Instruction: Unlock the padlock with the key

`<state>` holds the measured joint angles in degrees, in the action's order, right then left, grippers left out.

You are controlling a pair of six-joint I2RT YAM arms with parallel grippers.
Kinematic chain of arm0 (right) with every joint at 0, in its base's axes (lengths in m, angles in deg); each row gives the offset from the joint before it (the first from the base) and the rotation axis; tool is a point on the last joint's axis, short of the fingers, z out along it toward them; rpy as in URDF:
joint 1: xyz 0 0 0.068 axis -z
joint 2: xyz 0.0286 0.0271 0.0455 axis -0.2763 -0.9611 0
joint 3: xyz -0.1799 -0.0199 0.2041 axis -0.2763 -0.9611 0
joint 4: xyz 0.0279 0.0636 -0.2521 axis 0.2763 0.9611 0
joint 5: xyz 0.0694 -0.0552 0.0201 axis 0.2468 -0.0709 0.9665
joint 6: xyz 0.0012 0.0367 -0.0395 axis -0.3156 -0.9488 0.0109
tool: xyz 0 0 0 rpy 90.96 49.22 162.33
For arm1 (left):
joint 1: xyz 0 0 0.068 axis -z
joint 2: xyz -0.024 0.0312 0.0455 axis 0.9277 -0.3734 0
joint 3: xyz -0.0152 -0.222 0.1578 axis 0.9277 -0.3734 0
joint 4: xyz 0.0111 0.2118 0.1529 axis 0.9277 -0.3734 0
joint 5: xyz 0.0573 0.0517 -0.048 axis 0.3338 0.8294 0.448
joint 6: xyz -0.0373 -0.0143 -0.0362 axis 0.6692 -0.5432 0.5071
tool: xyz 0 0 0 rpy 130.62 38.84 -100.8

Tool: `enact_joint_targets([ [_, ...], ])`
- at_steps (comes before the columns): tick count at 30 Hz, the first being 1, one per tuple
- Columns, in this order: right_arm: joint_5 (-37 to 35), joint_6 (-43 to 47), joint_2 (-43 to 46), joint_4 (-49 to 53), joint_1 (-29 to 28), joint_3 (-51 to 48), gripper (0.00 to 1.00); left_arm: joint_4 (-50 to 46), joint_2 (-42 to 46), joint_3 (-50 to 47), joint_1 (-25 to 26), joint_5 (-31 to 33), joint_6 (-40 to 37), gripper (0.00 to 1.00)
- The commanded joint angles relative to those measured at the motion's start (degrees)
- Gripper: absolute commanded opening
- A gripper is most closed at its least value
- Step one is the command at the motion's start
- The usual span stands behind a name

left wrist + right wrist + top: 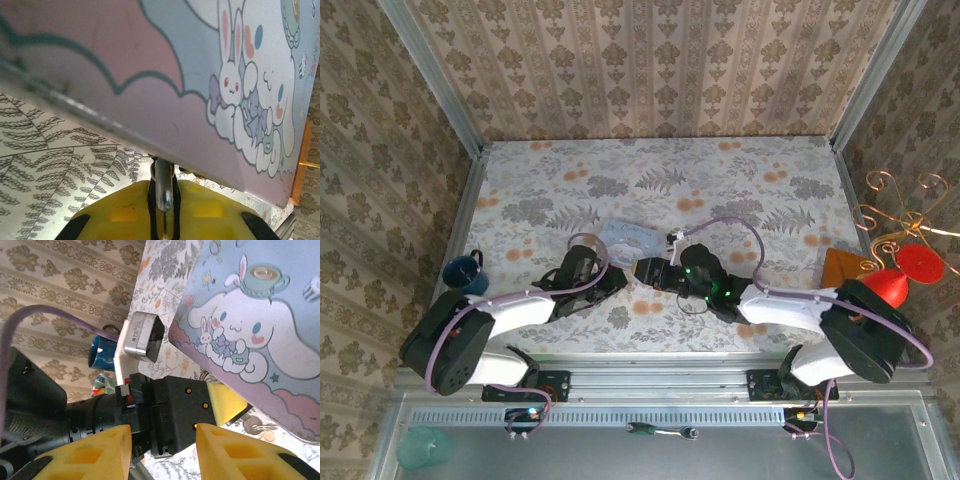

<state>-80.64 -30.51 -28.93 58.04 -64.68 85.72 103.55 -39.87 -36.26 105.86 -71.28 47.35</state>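
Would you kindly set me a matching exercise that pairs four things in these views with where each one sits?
Things:
1. cartoon tin
2. blue mug
3. red cone
4. thin metal piece

Places:
a. by the left edge of the table
b. pinched in the left gripper
c. by the table's right edge
d. in the middle of the table

Pairs: 1-d, 2-a, 3-c, 4-b.

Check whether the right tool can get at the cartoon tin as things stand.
Likely yes: the right tool is open, facing the tin, and the left tool, shut on a metal piece, sits beside the tin.
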Motion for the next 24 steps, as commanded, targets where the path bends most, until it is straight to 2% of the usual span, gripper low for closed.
enact_joint_targets([
  [1,-5.8,11.7,3.0,11.4,-0.9,1.2,0.41,-0.3,2.3,0.6,-0.9,0.3,-1.4,0.06],
  [8,-12.9,25.0,6.2,12.5,-4.4,1.1,0.41,-0.6,6.0,-2.0,-2.0,1.9,0.0,0.06],
  [13,-13.2,38.5,6.8,6.9,-9.6,0.0,0.41,-0.6,8.0,-3.1,-2.8,1.6,0.1,0.06],
  [17,-13.0,50.1,3.4,6.2,-14.2,1.1,0.42,-0.6,8.4,-3.1,-3.1,1.0,-0.1,0.06],
  [20,-20.7,56.7,0.3,2.4,-18.1,0.4,0.45,0.0,8.8,-3.1,-3.2,0.3,-0.4,0.06],
  [24,-24.2,59.6,-2.9,-5.5,-19.6,-1.9,0.47,0.6,10.7,-4.2,-2.8,0.6,-0.2,0.06],
])
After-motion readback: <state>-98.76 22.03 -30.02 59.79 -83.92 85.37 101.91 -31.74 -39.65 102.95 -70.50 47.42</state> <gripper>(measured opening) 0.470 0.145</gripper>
